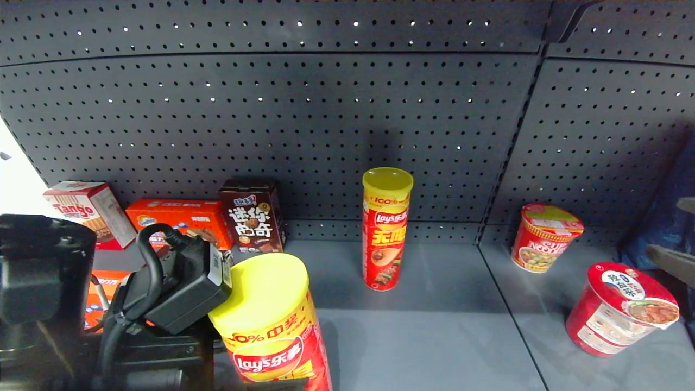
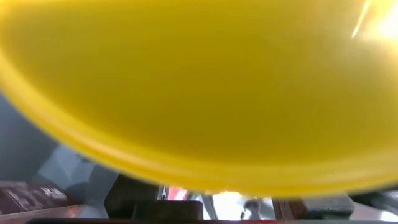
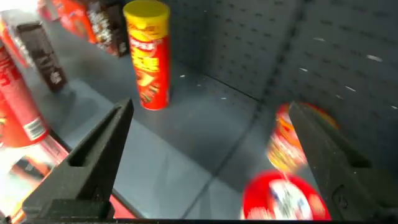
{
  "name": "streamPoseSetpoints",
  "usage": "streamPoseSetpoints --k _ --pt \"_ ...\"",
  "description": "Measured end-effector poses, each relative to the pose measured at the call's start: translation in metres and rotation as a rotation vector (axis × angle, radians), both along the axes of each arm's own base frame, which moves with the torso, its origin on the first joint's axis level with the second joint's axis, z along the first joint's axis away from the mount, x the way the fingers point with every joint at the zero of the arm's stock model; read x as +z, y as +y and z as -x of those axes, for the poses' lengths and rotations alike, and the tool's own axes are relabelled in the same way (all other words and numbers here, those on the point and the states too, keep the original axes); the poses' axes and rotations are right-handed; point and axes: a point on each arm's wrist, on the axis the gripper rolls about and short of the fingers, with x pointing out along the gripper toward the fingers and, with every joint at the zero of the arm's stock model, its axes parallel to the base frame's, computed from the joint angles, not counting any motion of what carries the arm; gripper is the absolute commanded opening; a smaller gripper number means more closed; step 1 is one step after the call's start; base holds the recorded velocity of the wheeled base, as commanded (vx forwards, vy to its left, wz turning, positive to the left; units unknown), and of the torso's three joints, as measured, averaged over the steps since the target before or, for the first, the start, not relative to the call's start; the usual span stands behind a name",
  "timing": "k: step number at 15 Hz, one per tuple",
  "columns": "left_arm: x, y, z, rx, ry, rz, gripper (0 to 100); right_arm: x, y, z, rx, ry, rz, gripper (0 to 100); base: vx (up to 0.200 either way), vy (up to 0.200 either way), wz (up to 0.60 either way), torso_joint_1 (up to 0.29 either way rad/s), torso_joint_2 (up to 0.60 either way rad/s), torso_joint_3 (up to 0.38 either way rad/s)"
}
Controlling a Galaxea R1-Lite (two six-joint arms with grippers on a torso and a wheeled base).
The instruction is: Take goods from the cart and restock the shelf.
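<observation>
Leaning nearly upright, lid up, by the left arm (image 1: 179,282), the near can (image 1: 271,326) has bare shelf (image 1: 434,336) ahead-right beside the far can (image 1: 386,228); left end effector's grip cannot be told, right end effector (image 3: 211,109) open, empty, farther right.

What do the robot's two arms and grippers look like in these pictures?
The left arm is black, with boxy housings, a thick looped black cable and a small white label. The right gripper has two dark grey, wedge-shaped fingers, each with a small notch.
</observation>
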Motion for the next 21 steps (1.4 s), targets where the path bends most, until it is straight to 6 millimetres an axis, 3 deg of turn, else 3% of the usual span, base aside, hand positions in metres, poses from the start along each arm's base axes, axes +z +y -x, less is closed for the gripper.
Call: streamPoseSetpoints --k 5,11,15,21 --pt "-0.006 0.001 0.000 0.007 0.012 -0.011 0 0.010 0.037 -0.052 0.135 0.027 0.047 100 0.000 0.000 0.00 0.000 0.00 0.000" --pt "-0.007 0.005 0.005 0.007 0.009 -0.009 0 0.005 0.084 -0.112 0.292 0.040 0.048 100 0.000 0.000 0.00 0.000 0.00 0.000" --pt "-0.004 0.005 0.004 0.006 -0.002 0.000 0 -0.004 0.096 -0.132 0.455 0.016 0.025 100 0.000 0.000 0.00 0.000 0.00 0.000" --pt "-0.004 0.002 0.004 -0.008 -0.014 0.010 0 -0.043 0.099 -0.157 0.519 0.079 0.059 100 0.000 0.000 0.00 0.000 0.00 0.000"
